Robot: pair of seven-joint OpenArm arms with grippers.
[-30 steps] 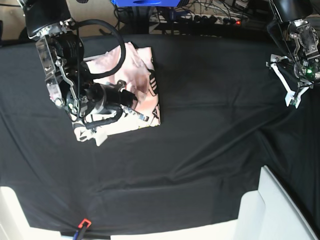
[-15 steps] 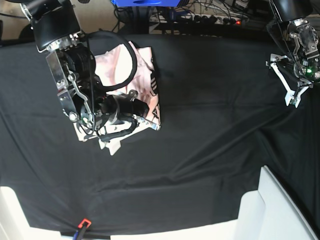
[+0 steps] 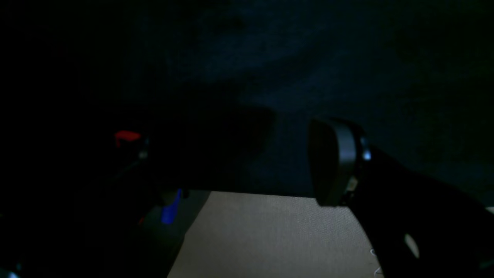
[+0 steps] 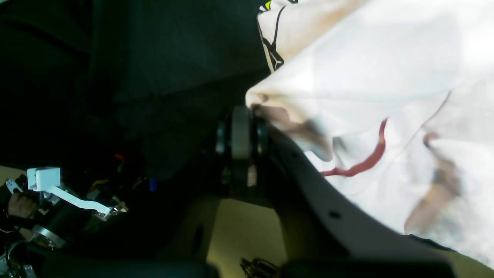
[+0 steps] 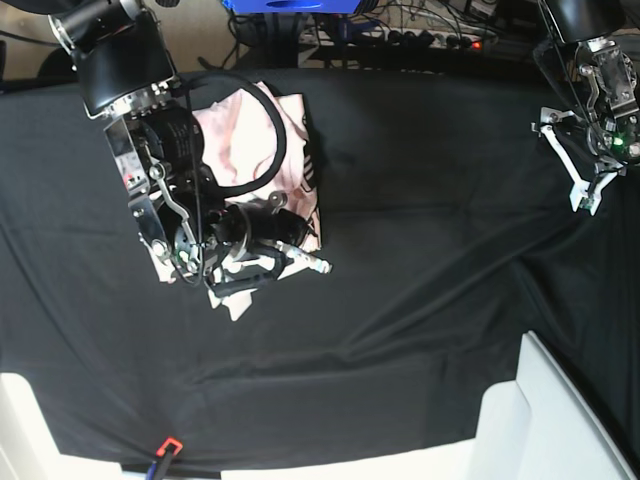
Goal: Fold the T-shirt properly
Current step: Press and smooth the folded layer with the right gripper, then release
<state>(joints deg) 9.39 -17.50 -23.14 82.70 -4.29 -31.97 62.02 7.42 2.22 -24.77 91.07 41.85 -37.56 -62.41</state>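
Much of the soft pink T-shirt [image 5: 300,160] is hidden by the right gripper [image 5: 312,263], jaws together; the left gripper [image 5: 583,172] is held apart.

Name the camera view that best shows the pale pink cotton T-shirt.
The base view: the pale pink cotton T-shirt lies folded on the black cloth, partly hidden by the right arm. The right wrist view shows only part of it, close up; the left wrist view shows none.

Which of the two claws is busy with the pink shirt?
The right gripper, on the base view's left, shut over the T-shirt. The left gripper hangs open, far off over bare black cloth.
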